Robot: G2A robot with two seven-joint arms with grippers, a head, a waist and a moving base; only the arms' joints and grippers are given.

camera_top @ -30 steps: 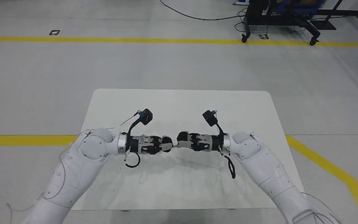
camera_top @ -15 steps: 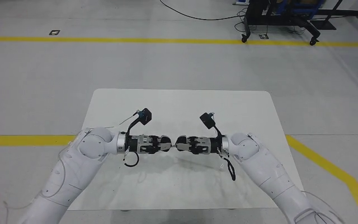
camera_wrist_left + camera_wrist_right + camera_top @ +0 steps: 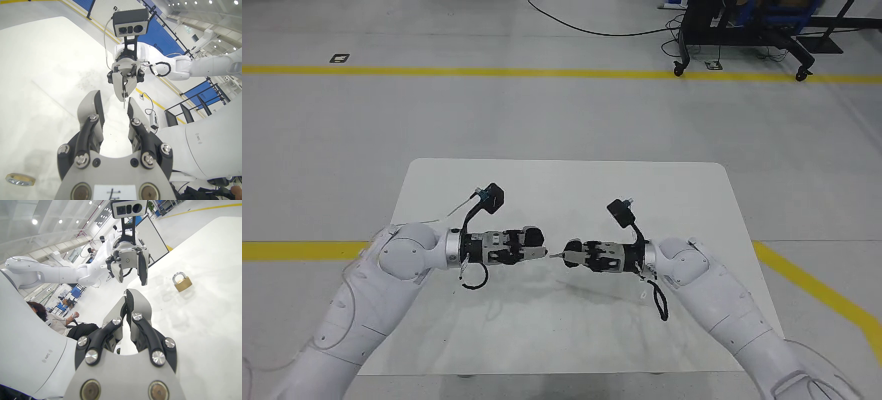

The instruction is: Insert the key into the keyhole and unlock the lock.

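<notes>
Materials and finish, as observed:

- My left gripper (image 3: 113,102): finger shells look like matt grey metal. The pads (image 3: 99,109) are black, ribbed and rubber-like. The linkage bars are satin black, and the screw heads are bright polished metal.
- My right gripper (image 3: 126,294): same build, with ribbed black pads pressed together on the key (image 3: 124,103), a thin silvery metal blade with a dull shine.
- Lock (image 3: 183,284): brass-coloured metal body with a brushed satin face. The shackle is glossy chrome-like metal.
- Table (image 3: 208,275): white, smooth and faintly glossy, with dark specks and scuffs near the lock.
</notes>
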